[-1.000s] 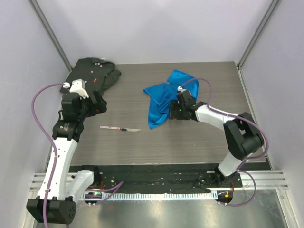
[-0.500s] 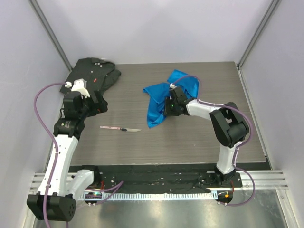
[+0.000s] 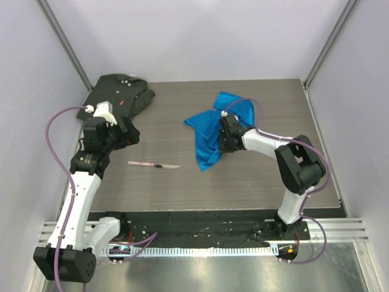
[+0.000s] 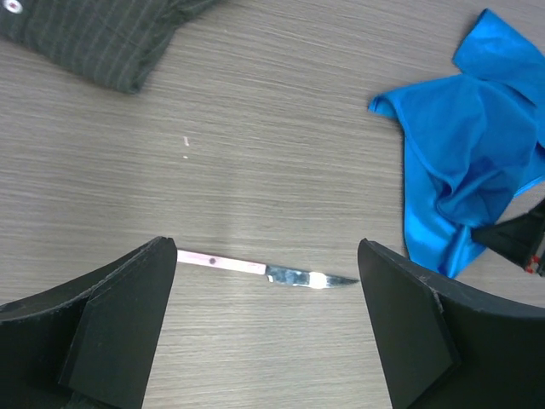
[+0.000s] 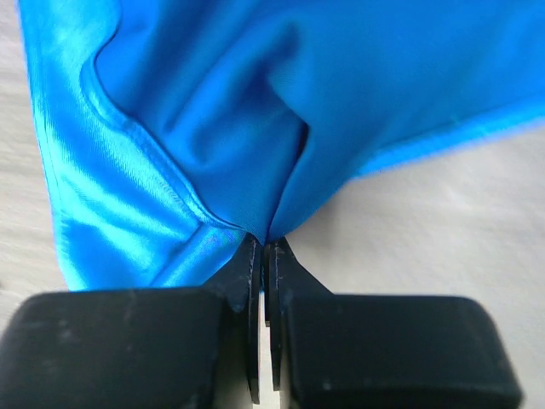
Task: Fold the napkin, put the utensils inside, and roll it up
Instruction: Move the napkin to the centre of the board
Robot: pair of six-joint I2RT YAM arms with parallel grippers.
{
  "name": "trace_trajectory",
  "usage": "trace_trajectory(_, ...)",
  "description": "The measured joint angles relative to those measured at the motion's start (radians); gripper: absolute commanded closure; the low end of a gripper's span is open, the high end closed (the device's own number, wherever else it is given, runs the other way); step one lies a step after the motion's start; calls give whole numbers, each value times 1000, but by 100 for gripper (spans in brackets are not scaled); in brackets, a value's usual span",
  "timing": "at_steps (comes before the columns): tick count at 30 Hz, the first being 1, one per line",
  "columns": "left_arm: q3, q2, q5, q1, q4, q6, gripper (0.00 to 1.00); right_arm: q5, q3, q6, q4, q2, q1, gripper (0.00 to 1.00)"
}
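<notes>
**Operator:** Napkin?

**Spotter:** Your napkin sits right of centre on the table, toward the far side. It is bunched up, not laid flat. One lobe spreads toward the far edge and a longer tail runs back toward the near edge.

**Operator:** And the right side?

**Spotter:** Your right gripper is down on the cloth at its right-hand side. The jaws are pressed together with a pleat of the blue fabric caught between the tips — in the wrist view the folds gather straight into that pinch.

**Operator:** Knife?

**Spotter:** Your knife lies flat on the bare wood, left of the napkin and well apart from it. The pale handle is to the left and the blade points right, toward the cloth.

**Operator:** Left side?

**Spotter:** Your left gripper hangs over the left part of the table, on the far side of the knife. Its jaws are spread wide and hold nothing. From its wrist camera the knife shows in the gap between the two fingers, lying on the table below them.

**Operator:** Anything else out there?

**Spotter:** A dark shirt is crumpled in the far-left corner, beyond your left gripper and well clear of the knife and the napkin.
</notes>
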Motion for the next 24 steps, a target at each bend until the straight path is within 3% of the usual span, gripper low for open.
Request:
trace_trajectory(5, -64, -5, -16, -73, 48, -130, 11, 125, -91, -23, -148, -172, 0, 99)
trace_trajectory(9, -148, 20, -108, -273, 91, -247, 10, 198, -163, -34, -234, -304, 0, 98)
trace_trajectory(13, -113, 208, -212, -469, 152, -299, 12, 237, -218, -45, -290, -394, 0, 93)
trace_trajectory(14, -85, 277, -227, -498, 165, -302, 12, 245, -228, -48, -300, -409, 0, 90)
trace_trajectory(15, -56, 350, -240, -520, 177, -303, 13, 249, -234, -48, -307, -416, 0, 79)
trace_trajectory(19, 63, 587, -270, -559, 223, -298, 17, 254, -256, -48, -322, -440, 0, 52)
trace_trajectory(24, 179, 784, -277, -569, 243, -290, 22, 236, -285, -50, -328, -492, -3, 37)
